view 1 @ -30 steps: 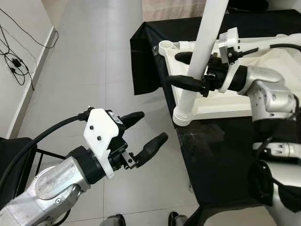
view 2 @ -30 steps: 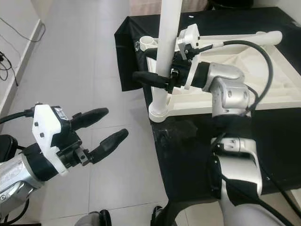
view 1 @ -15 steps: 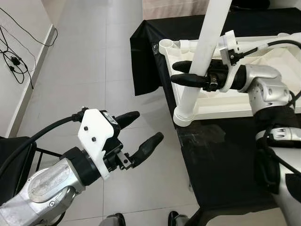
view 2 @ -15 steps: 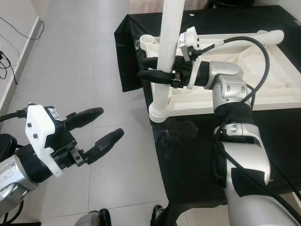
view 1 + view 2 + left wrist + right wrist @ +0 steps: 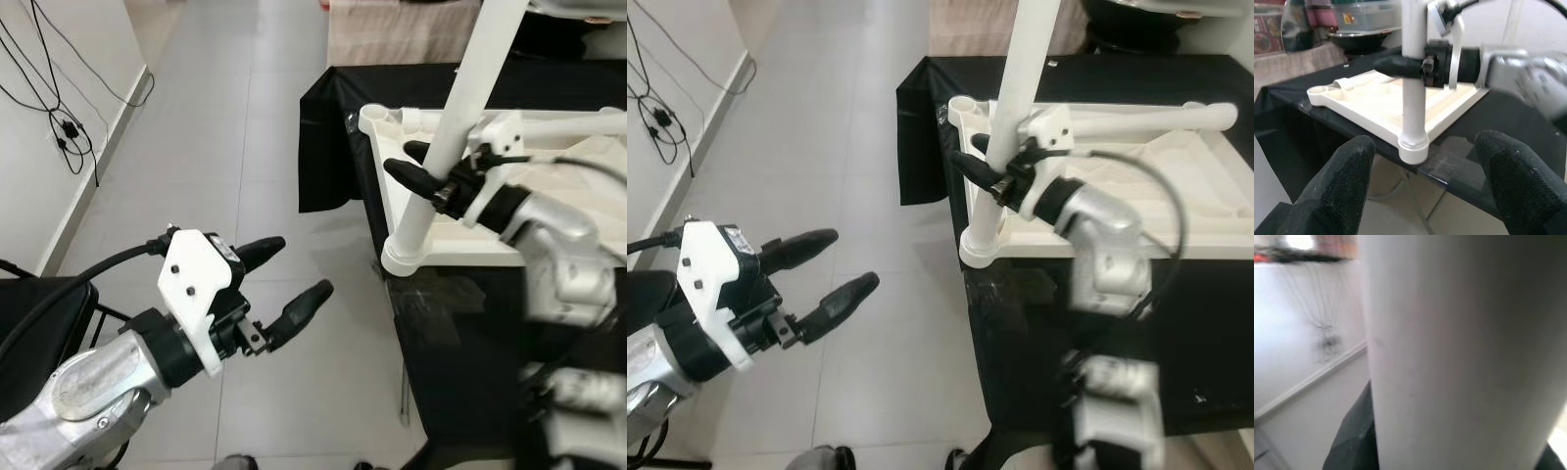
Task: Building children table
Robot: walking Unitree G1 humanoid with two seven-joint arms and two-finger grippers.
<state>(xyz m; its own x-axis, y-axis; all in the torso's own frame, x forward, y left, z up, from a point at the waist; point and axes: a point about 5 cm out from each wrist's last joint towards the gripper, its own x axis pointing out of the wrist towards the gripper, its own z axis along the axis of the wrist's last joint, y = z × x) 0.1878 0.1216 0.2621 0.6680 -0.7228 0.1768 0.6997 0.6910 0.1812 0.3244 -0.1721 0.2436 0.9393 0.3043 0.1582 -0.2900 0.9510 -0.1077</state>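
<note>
A white children's table top (image 5: 470, 230) lies upside down on a table under a black cloth (image 5: 460, 323). A white table leg (image 5: 453, 137) stands upright in the top's near left corner socket (image 5: 407, 257). My right gripper (image 5: 423, 163) is shut on that leg partway up, one black finger on each side; the right wrist view shows the leg (image 5: 1449, 352) very close. A second white leg (image 5: 1136, 119) lies along the top's far edge. My left gripper (image 5: 294, 269) hangs open and empty over the floor, left of the table. Its wrist view looks between its fingers (image 5: 1337, 186) at the leg (image 5: 1413, 98).
Grey floor tiles (image 5: 206, 147) stretch to the left of the table. Black cables (image 5: 59, 117) hang on the left wall. A black chair (image 5: 29, 313) stands at the near left. A dark bowl (image 5: 1136, 12) sits beyond the table's far edge.
The whole picture has shifted, so the camera moved. My right arm is now blurred in motion, with its gripper still on the upright leg. The left gripper stays open.
</note>
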